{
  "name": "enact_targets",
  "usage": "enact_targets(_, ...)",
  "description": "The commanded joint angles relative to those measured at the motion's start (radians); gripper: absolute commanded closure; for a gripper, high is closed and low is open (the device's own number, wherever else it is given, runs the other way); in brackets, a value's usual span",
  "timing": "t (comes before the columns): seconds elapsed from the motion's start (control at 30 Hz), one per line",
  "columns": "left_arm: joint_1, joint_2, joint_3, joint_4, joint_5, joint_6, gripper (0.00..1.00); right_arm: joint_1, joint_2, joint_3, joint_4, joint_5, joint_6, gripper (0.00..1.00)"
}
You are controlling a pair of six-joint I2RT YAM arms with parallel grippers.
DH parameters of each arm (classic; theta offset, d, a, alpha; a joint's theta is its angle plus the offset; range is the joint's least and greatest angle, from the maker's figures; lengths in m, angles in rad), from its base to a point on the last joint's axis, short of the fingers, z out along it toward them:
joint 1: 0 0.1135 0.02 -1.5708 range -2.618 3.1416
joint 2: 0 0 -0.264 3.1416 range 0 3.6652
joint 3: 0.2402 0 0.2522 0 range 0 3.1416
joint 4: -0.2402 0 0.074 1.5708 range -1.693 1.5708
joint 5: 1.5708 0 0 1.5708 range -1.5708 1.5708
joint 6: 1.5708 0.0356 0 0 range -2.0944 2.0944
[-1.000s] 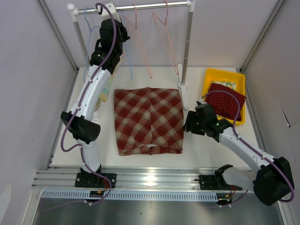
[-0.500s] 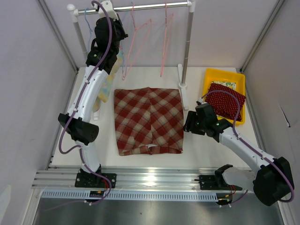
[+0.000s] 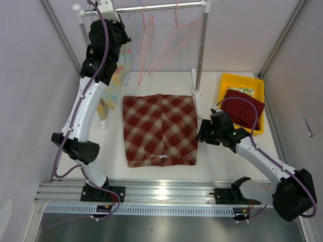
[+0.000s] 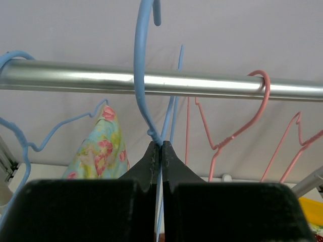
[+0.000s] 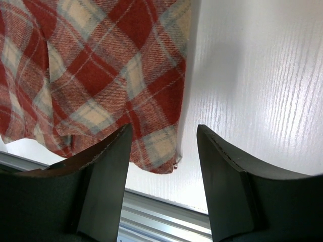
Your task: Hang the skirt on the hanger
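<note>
**Plaid skirt lies flat while left arm grips hanger at the rail**

Nearest the arms' bases, the red-and-cream plaid skirt (image 3: 160,128) lies spread flat in the middle of the white table (image 3: 212,159). Its slightly longer axis runs from the near edge toward the back. One short edge faces the arms and the other faces the rack; which of them is the waist cannot be told.

Just beside the skirt's right edge, the right gripper (image 3: 204,132) hovers low with its jaws standing wide and nothing between them. In the wrist view its dark fingers (image 5: 108,166) frame the skirt's near right corner and bare tabletop.

Farther back on the right, a yellow tray (image 3: 241,78) holds a red dotted cloth (image 3: 245,108), well apart from the skirt.

At the far end a metal rail (image 3: 166,7) spans the rack. Pink hangers (image 3: 145,45) dangle tilted from it, and a floral cloth (image 3: 117,80) hangs toward the left. The left gripper (image 4: 160,146) is raised to the rail, its jaws pinched tight on the wire neck of a blue hanger (image 4: 138,75) just below the hook, which curves up across the rail.
</note>
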Motion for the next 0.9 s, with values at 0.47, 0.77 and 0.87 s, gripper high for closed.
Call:
enact_targets(0.47,0.009,-0.290,-0.372,-0.019,0.117,0.049,1.00,-0.005,-0.049,-0.012,0.036,-0.030,-0.021,0.40)
enact_targets(0.77,0.009,-0.455,-0.628,0.001,0.174,-0.004,1.00,-0.005,-0.053,-0.009,0.032,-0.042,-0.030,0.40)
enact_targets(0.87,0.006,-0.521,-0.731,0.006,0.191,-0.034,1.00,-0.003,-0.056,0.002,0.025,-0.038,-0.038,0.40)
